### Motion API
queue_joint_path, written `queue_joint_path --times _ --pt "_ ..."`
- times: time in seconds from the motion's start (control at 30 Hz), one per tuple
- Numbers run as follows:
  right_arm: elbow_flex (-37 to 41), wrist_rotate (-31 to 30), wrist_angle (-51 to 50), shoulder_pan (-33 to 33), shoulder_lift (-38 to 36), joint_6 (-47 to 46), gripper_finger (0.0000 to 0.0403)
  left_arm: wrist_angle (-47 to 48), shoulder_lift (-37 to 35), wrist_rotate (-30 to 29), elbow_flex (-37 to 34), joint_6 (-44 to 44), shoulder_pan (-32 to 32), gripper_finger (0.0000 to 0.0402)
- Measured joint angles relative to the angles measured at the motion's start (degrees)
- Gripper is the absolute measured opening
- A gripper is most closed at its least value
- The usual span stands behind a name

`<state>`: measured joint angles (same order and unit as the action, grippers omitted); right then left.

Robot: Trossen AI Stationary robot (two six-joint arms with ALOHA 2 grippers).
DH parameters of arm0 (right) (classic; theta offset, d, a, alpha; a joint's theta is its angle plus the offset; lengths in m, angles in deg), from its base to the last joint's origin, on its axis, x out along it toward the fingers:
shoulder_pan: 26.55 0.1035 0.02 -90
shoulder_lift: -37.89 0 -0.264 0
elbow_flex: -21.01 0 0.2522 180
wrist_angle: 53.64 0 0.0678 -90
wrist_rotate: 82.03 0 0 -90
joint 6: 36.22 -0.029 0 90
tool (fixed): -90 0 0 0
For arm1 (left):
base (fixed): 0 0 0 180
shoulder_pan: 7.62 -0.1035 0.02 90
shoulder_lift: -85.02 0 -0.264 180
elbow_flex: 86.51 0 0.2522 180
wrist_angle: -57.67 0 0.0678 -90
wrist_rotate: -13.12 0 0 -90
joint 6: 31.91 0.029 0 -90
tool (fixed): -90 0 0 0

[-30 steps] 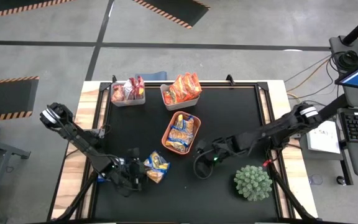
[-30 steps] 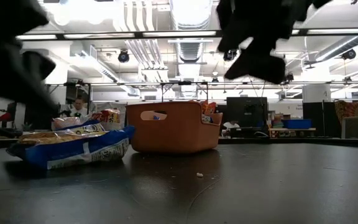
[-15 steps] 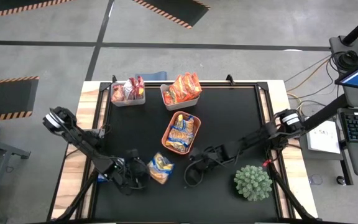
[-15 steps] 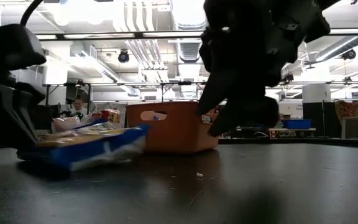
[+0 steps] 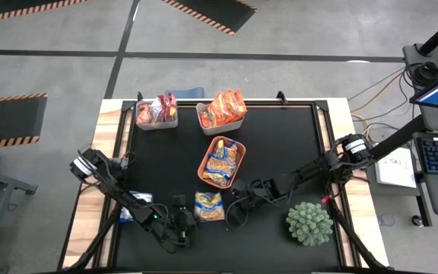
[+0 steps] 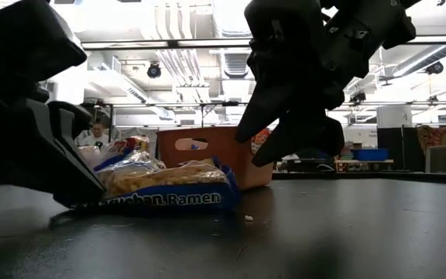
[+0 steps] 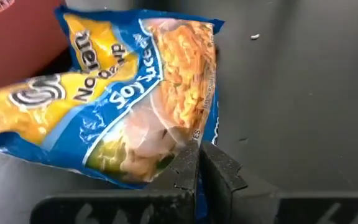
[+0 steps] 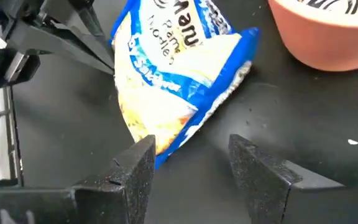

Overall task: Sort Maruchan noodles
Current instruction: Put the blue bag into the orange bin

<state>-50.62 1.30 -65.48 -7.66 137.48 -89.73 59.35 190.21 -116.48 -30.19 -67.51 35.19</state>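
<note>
Near edge of the mat, centre: I see one blue-and-yellow ramen packet (image 5: 209, 205) lying flat, just near of the orange tray (image 5: 206, 169).
Left gripper (image 7: 196, 180): clenched on the packet's edge, sitting at its left side.
Right gripper (image 8: 191, 163): fingers spread and empty, poised just right of the packet, its corner lying between them.
Risk, tug: if I close the right fingers while the left ones hold, I judge the crinkly wrapper may tear or skid out.
Risk, thin bite: only a corner sits in reach, so a pinch could slip off.
Risk, tray: a shove toward the far side could bump the orange tray.
Sorted stock: red packets (image 5: 223, 108) fill two grey bins (image 5: 201, 119) at the far edge.
Hidden: something blue (image 5: 130, 207) under the left arm, which I cannot identify.
Hard to tell: how much wrapper the left fingers hold.
</note>
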Motion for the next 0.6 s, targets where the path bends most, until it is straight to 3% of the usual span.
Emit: queue_joint_path --times 0.3,0.6 --pt "0.12 -5.08 0.46 1.00 0.04 0.48 0.0192 3.24 -2.76 -3.53 0.38 5.38 -0.02 0.0000" --pt "0.22 -7.52 0.52 1.38 0.07 0.20 0.0192 4.21 -2.80 -6.52 -1.91 0.37 -0.74 0.0000"
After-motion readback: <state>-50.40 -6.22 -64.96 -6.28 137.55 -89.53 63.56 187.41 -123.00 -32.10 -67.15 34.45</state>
